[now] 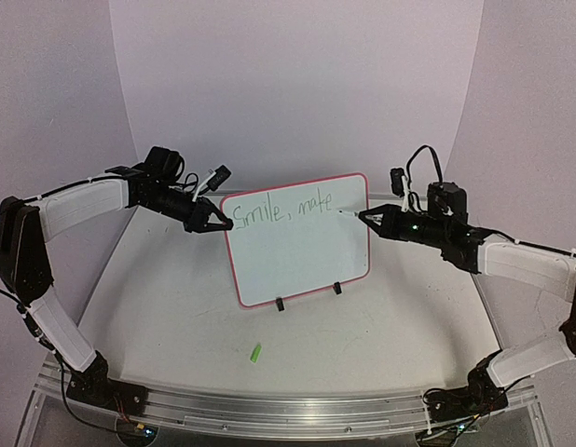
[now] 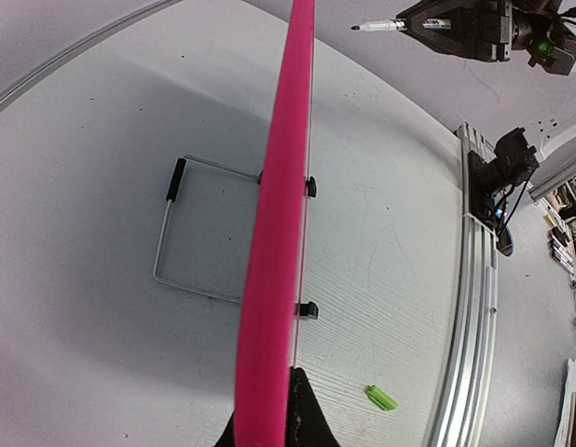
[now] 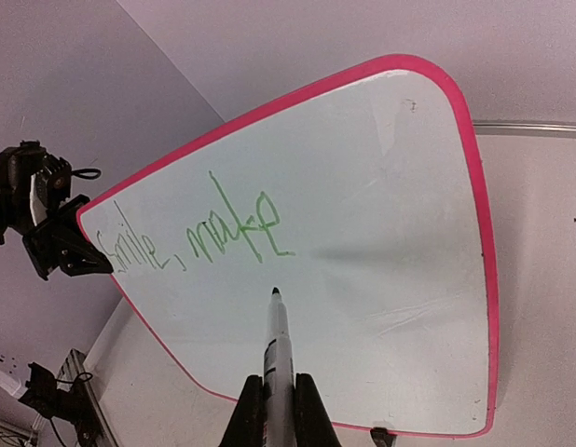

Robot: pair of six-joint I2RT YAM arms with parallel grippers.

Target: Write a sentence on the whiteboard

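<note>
The board [image 1: 307, 265] stands up in the middle of the bench [image 1: 381, 317]. It leans back a little on a wire stand [image 2: 167, 242], and two small black clips [image 1: 280, 304] hold its bottom edge. Its face looks toward the arms.

Green words [image 1: 283, 209] run along the top of the board. They say "Smile, make".

The left arm goes up from its base at the near left corner and bends at the far left. Then it reaches to the right, to the top of the board's left edge. The left tool [image 1: 216, 223] is clenched on that pink edge, one finger on each side.

The right arm goes up from the near right corner and bends at the far right. Then it reaches to the left, up at the height of the words. The right tool [image 1: 376, 219] is squeezed tight on a marker [image 1: 355, 214]. The marker sticks straight out toward the board. Its tip is near the end of "make", and the left wrist view shows a small gap between tip and board.

A small green cap [image 1: 256, 352] lies on the bench in front of the board.
</note>
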